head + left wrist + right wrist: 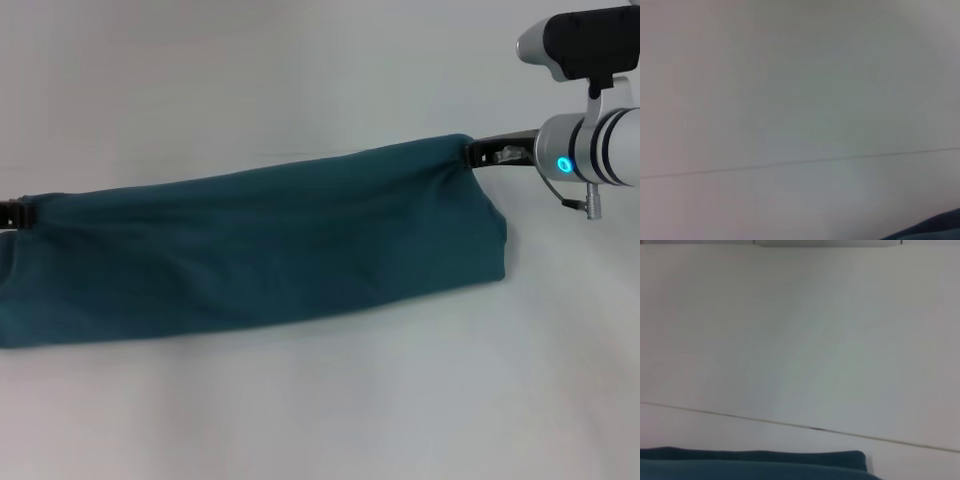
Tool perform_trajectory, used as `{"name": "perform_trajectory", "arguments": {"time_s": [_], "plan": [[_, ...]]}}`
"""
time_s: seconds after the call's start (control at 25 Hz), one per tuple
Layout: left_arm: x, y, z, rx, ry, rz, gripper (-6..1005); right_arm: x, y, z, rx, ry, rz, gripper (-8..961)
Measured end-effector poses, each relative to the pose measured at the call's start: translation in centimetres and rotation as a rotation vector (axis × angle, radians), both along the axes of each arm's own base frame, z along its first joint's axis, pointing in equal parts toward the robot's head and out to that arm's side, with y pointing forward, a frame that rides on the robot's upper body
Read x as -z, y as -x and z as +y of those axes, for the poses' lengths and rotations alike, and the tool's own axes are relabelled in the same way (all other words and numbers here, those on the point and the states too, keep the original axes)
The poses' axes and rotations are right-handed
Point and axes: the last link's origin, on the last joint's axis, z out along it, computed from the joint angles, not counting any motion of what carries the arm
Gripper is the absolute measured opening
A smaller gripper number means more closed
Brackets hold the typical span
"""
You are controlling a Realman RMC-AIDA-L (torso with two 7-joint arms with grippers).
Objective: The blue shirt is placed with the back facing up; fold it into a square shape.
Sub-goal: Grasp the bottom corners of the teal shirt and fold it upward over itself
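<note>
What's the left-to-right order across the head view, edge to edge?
left gripper at the picture's left edge, pinching the cloth → blue shirt, folded into a long band across the white table → right gripper, gripping the shirt's far right corner → right arm's silver wrist with a lit blue ring

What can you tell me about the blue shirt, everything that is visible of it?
The blue shirt is plain dark teal cloth, soft and slightly wrinkled, already folded into a long band across the white table. No lettering, sleeves or collar show. It slopes up toward the robot's right. The right gripper holds its far right corner, and the left gripper is at its left end, at the picture's edge.
</note>
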Motion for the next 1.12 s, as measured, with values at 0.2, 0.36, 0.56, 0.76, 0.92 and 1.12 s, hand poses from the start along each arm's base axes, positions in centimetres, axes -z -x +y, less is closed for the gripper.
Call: {"name": "perform_trajectory", "arguments": {"time_s": [0.2,0.36,0.56,0.76,0.92,1.12], "plan": [[0.7,-0.7,0.5,0.023,-0.006,0.023,56,0.0,0.3,0.1,-0.008,-0.001,-0.001,63],[0.9,-1.2,0.8,0.033,-0.005,0.021,56,0.0,0.4,0.2,-0.011,-0.006,0.001,65],[0.7,-1.6,1.2,0.026,-0.038,-0.018,58,0.3,0.7,0.2,-0.015,0.004,0.009,67],[0.4,-1.6,1.4,0.023,-0.061,-0.032,111,0.1,0.5,0.3,-0.008,-0.017,0.024,70],[0.4,-1.5,1.3,0.019,-0.067,-0.043,289,-0.2,0.4,0.4,-0.009,-0.031,0.022,292],[0.3,-1.1,0.8,0.01,-0.068,-0.079,500,-0.5,0.0,0.4,-0.001,-0.044,0.021,536]]}}
